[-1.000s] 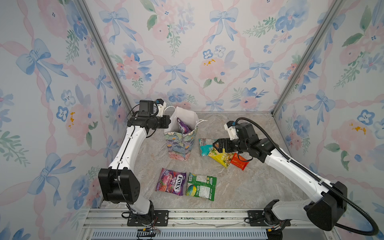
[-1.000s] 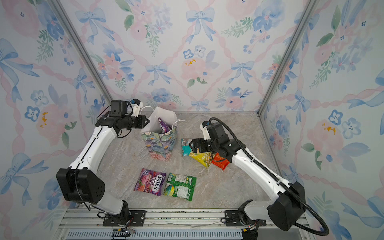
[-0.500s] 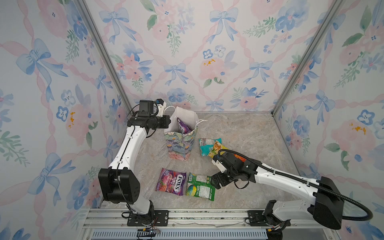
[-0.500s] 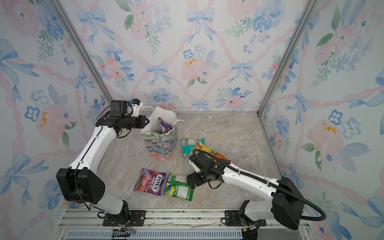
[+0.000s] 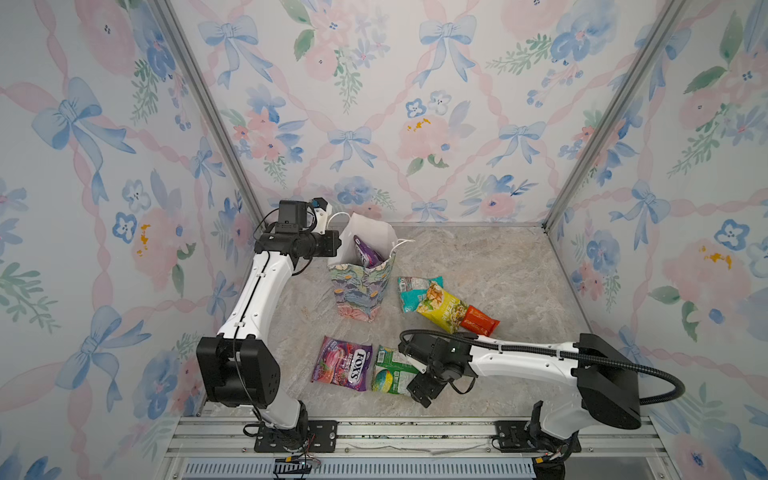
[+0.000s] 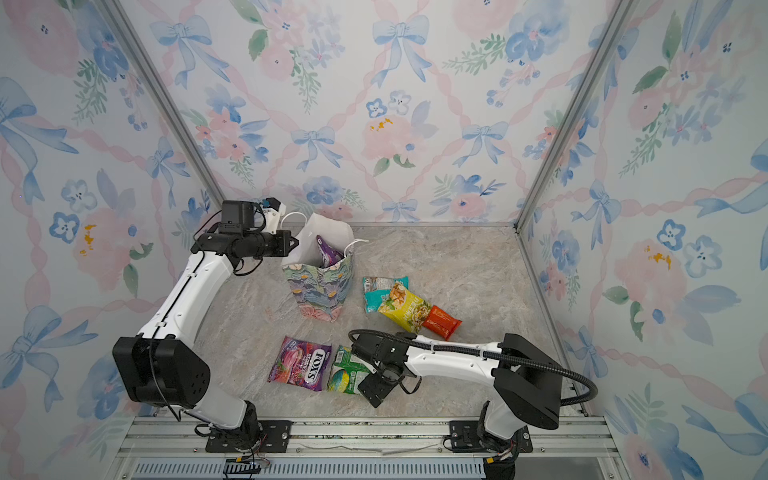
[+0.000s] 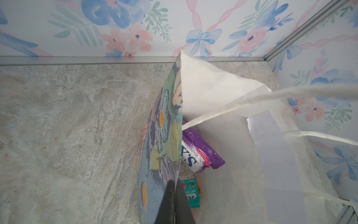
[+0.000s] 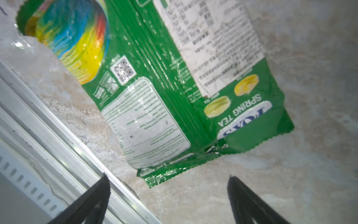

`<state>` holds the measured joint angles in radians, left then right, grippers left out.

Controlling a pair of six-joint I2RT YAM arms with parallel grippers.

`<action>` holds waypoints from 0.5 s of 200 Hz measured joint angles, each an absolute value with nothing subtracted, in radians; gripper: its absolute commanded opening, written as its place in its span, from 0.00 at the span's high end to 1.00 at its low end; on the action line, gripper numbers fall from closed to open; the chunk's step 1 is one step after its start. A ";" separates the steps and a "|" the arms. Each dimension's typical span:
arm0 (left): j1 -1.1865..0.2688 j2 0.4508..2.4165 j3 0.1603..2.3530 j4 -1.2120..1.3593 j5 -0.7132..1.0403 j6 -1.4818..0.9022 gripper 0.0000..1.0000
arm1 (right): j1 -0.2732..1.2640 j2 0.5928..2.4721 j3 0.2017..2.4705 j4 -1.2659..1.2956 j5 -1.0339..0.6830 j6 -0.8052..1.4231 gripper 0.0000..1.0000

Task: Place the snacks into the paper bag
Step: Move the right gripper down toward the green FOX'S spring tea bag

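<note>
The flowered paper bag (image 5: pixel 361 291) (image 6: pixel 318 293) stands upright at the back left, and my left gripper (image 5: pixel 337 246) (image 7: pixel 175 186) is shut on its rim. Inside the bag lie a purple FOX'S packet (image 7: pixel 201 153) and a teal mint packet (image 7: pixel 190 192). At the front of the table, my right gripper (image 5: pixel 409 372) (image 8: pixel 167 176) hangs open just off the corner of the green Spring Tea packet (image 5: pixel 390 372) (image 8: pixel 174 87), holding nothing. A pink-purple FOX'S Berries packet (image 5: pixel 343 368) lies next to it. Teal (image 5: pixel 413 291), yellow (image 5: pixel 442 309) and red-orange (image 5: pixel 480 322) packets overlap at mid right.
The aluminium rail (image 5: pixel 374 428) (image 8: pixel 58 126) along the table's front edge runs close beside one right fingertip (image 8: pixel 100 186). Flowered walls close in the back and both sides. The bag's white cord handles (image 7: pixel 290 93) hang loose over its opening.
My right arm has swung from the teal and yellow packets at mid right down to the front, beside the green packet, still open. The left gripper keeps its hold on the bag.
</note>
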<state>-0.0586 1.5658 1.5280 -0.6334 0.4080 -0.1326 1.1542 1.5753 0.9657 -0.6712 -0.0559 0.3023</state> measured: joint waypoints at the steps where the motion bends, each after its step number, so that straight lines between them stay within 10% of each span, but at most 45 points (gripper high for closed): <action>1: -0.059 1.566 1.528 -0.633 0.408 -0.133 1.00 | 1.154 1.576 0.966 -0.672 -0.055 0.302 0.03; 100: -0.059 1.566 1.528 -0.633 0.405 -0.133 1.00 | 1.047 1.672 1.016 -0.739 0.014 0.318 0.03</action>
<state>-0.0586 1.5658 1.5276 -0.6334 0.4046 -0.1326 1.0470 1.6722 1.0164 -0.7395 0.0139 0.3180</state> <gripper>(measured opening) 0.048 0.967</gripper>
